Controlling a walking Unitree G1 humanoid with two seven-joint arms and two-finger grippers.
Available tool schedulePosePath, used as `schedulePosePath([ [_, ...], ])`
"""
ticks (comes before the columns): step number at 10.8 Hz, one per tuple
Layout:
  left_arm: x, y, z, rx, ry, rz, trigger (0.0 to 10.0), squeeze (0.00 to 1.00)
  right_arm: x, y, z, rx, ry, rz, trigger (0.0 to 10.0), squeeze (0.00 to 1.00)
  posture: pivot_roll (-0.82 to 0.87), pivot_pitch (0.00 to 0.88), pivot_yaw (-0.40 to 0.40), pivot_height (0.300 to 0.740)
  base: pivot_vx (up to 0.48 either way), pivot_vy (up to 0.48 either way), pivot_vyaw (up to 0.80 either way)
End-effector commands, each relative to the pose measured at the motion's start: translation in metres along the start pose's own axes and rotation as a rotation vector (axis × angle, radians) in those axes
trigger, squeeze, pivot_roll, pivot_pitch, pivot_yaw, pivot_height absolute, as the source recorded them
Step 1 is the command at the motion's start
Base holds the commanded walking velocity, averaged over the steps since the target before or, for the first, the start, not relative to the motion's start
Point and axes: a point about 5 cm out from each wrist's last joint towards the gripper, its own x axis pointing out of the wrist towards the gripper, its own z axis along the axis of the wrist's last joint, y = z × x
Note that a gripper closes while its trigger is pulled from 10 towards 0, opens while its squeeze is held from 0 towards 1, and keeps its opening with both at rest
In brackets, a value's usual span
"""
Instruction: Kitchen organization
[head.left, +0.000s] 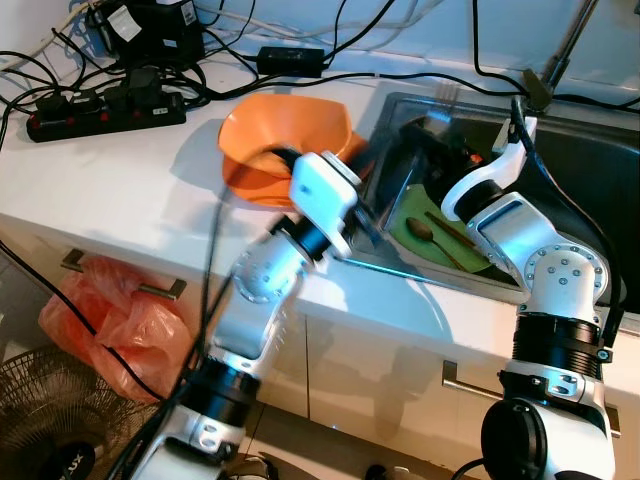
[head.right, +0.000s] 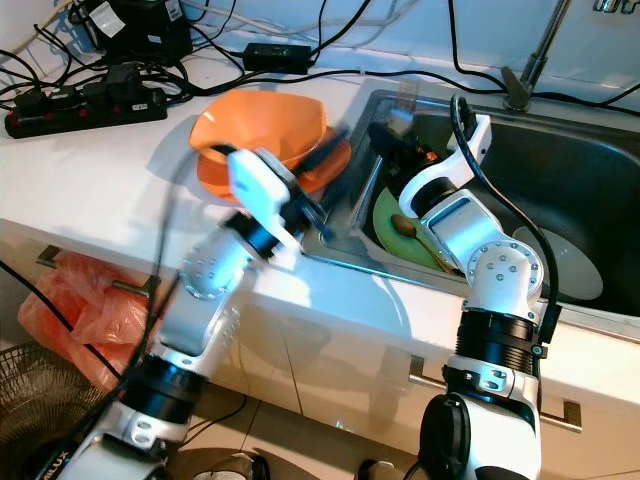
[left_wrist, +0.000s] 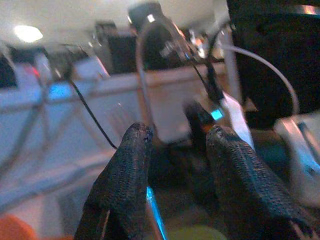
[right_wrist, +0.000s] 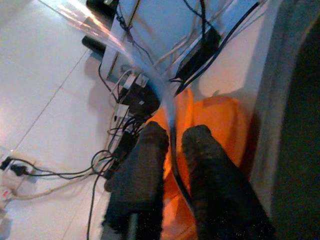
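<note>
Reaching over the sink from both sides

Holding 1 green plate (head.left: 412, 222), the steel sink (head.right: 590, 170) is set into the white surface (head.left: 120, 180). On that plate lies 1 brown spoon (head.left: 421, 229), with what looks like a pair of thin sticks beside it, too blurred to name. 1 pale round dish (head.right: 572, 262) rests further along the sink floor. Just beside the sink's rim, 1 orange bowl (head.right: 262, 122) sits on an orange plate (head.right: 335, 160); whether anything is in the bowl cannot be told.

At the sink's near edge is the left pincer (left_wrist: 176, 135), its 2 fingers apart with nothing between them. Above the plate, the right pincer (right_wrist: 172, 135) has its 2 fingers nearly together, a fork's thin dark handle running through the narrow gap; whether they grip it cannot be told.

At the back of the surface lie 1 power strip (head.left: 105, 110), 2 black adapters and many cables. 1 orange plastic bag (head.left: 105, 320) hangs below by the drawer handle (head.left: 125, 280).
</note>
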Motion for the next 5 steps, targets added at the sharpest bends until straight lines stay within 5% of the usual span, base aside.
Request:
schedulePosePath([
  [1, -0.003, -0.002, -0.008, -0.042, 0.04, -0.01, 10.0, 1.0, 0.001, -0.002, 0.005, -0.025, -0.015, -0.033, 0.0, 0.0, 0.0, 0.102, 0.025, 0.74, 0.0, 0.0, 0.0],
  [5, -0.004, 0.003, -0.008, -0.037, 0.06, 0.008, 10.0, 1.0, 0.0, -0.014, 0.031, -0.079, -0.124, -0.138, 0.0, 0.0, 0.0, 0.1, 0.026, 0.74, 0.0, 0.0, 0.0],
])
